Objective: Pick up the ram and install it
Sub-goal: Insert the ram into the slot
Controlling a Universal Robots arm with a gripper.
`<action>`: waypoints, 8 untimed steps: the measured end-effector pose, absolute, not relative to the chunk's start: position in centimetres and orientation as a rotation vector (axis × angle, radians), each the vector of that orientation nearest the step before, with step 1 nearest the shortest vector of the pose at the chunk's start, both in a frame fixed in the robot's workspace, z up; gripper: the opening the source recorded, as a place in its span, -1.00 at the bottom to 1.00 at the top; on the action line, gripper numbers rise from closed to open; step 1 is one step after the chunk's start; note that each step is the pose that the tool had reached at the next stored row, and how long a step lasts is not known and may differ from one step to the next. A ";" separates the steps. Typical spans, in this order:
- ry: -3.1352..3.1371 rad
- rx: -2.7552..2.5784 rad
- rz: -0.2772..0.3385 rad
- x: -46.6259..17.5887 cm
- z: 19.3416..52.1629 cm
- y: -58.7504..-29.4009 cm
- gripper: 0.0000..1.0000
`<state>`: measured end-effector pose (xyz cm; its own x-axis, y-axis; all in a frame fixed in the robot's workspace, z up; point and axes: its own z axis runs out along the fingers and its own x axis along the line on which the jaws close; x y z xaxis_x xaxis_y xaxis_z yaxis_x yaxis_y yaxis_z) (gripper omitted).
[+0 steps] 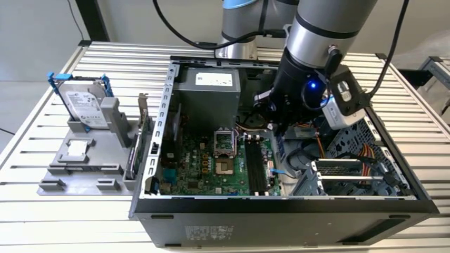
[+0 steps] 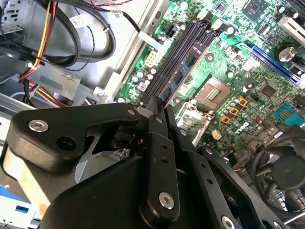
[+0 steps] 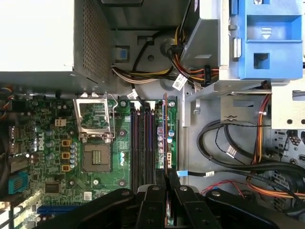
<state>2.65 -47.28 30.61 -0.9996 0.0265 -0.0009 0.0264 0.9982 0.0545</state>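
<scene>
First wrist view shows the fingers (image 3: 166, 193) clamped on the ram (image 3: 165, 138), held edge-on just above the motherboard (image 3: 102, 143) slots, while beyond, the exterior view alone shows a hard drive (image 1: 83, 105) on the tabletop (image 1: 28, 211).

Your gripper (image 3: 166, 191) closed on ram (image 3: 165, 138); strip stands on edge between black fingers (image 3: 151, 202), above black memory slots (image 3: 142, 143) on green motherboard (image 3: 43, 143). You see empty CPU socket (image 3: 95, 138) beside slots, perforated grey power supply (image 3: 47, 38) past board edge, blue plastic bracket (image 3: 269, 40) and bundled cables (image 3: 238, 157) on far side of ram.
</scene>
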 end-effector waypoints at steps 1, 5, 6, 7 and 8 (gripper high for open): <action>3.139 0.042 0.085 2.6 30.6 -47.3 -1.00; 3.139 0.042 0.086 2.6 30.4 -47.2 -1.00; 3.139 0.042 0.085 2.6 30.3 -47.2 -1.00; 3.139 0.042 0.085 2.6 30.3 -47.2 -1.00; 3.139 0.042 0.086 2.6 30.2 -47.2 -1.00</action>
